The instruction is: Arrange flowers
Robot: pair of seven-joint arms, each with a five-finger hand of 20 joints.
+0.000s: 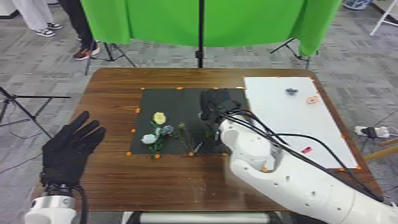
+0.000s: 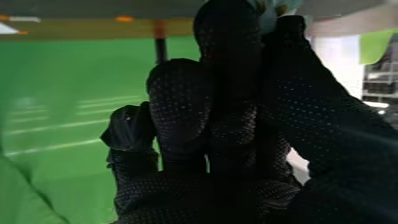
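In the head view my right hand (image 1: 216,103) is over the right part of the black mat (image 1: 182,100). The right wrist view shows my right hand (image 2: 233,65) with thumb and finger pinching a pale flower (image 2: 269,16), mostly hidden between their tips. On the mat's left part lie a yellow flower (image 1: 160,118), a white flower (image 1: 149,139) and a pale blue flower (image 1: 167,130) with green leaves. Thin stems (image 1: 185,136) lie between them and my right arm. My left hand (image 1: 67,152) stays open at the table's left edge, away from the flowers.
Right of the mat is a white sheet (image 1: 282,112) bearing a small grey-blue piece (image 1: 291,91), a peach piece (image 1: 312,100) and a pink piece (image 1: 306,150). Orange markers dot the mat's border. My right forearm crosses the brown table (image 1: 178,185) and part of the sheet.
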